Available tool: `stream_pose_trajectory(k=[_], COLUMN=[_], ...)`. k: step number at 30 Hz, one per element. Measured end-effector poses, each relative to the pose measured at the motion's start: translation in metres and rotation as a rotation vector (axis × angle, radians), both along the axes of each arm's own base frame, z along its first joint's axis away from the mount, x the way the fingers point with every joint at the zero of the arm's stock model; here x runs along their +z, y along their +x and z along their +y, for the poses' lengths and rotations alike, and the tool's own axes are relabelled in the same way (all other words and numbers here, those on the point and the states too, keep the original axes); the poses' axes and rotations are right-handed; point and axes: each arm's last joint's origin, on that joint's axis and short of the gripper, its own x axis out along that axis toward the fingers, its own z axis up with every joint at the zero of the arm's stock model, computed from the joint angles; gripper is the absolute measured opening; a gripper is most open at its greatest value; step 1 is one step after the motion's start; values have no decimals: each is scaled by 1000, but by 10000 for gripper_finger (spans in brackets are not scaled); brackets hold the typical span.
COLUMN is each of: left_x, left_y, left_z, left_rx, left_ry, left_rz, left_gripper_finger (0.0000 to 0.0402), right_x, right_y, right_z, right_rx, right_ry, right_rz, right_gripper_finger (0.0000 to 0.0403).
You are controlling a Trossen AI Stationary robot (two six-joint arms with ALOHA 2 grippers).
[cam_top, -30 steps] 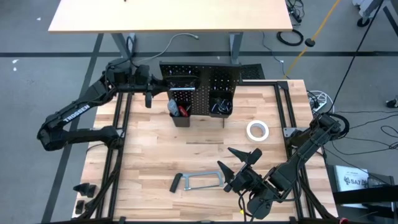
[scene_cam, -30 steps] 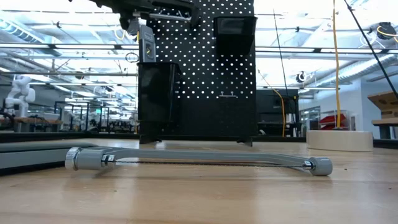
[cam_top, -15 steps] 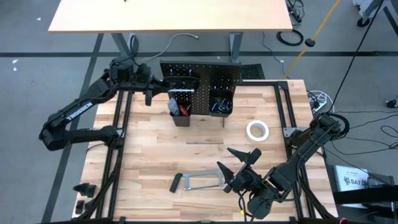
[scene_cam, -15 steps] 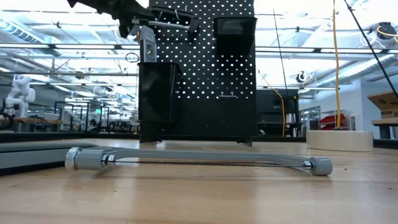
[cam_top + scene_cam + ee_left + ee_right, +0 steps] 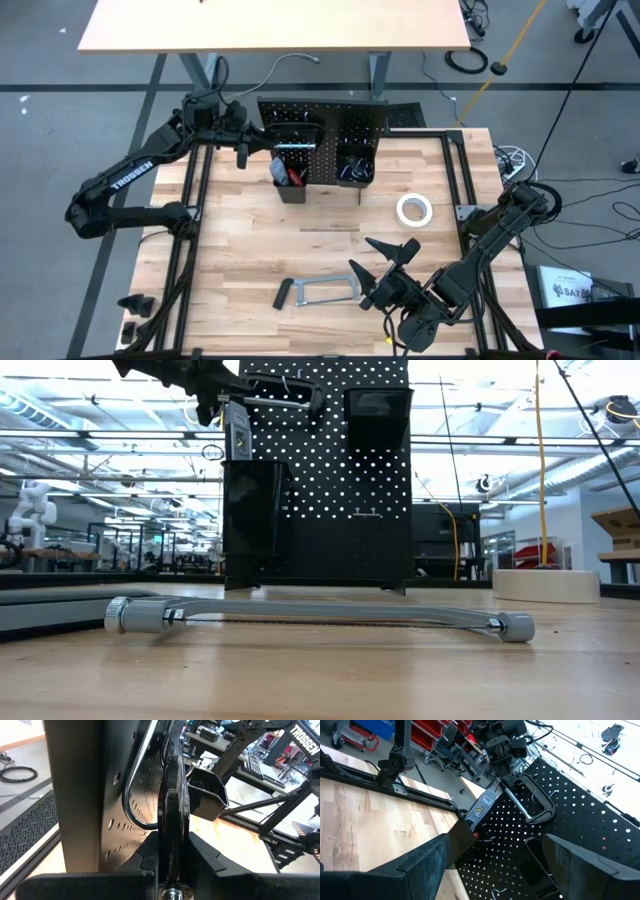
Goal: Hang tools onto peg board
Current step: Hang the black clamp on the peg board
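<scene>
Black metal fills most of the left wrist view: the left gripper (image 5: 170,870) has its two fingers pressed on the frame of a black C-clamp (image 5: 172,800) and holds it against the upper left part of the peg board (image 5: 320,125). In the low view the C-clamp (image 5: 280,395) sits high on the board, and its silver screw bar runs sideways from the gripper (image 5: 222,400). In the high view the left arm reaches across from the left side, and its gripper (image 5: 243,143) is at the left edge of the board.

Two black bins hang on the board. The left bin (image 5: 290,178) holds a red-handled tool (image 5: 293,178) and other small tools that I cannot name. The right bin (image 5: 355,170) holds some silver tools. A grey level (image 5: 238,432) stands upright in the left bin.

On the wooden table (image 5: 240,250) a grey hacksaw (image 5: 322,291) lies flat near the front edge, well apart from the board. A white tape roll (image 5: 414,210) lies flat to the right of the board, also apart from it.

The right gripper (image 5: 385,270) waits over the front right part of the table, just beside the right end of the hacksaw, with its fingers spread wide and nothing between them.
</scene>
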Motion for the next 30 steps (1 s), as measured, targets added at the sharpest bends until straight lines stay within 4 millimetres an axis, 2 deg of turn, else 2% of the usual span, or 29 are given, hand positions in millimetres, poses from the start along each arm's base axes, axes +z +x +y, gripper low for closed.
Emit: stream_pose_trajectory(k=[10, 30], left_x=[-2, -2], left_y=[0, -1], left_z=[1, 1], left_rx=[31, 69], left_ry=[-45, -82], left_rz=[17, 9], left_gripper_finger=[124, 132], right_x=[0, 0], right_y=[0, 0], right_z=[0, 0], right_rx=[0, 3], right_ry=[0, 2], right_rz=[0, 1], right_gripper_finger=[313, 313])
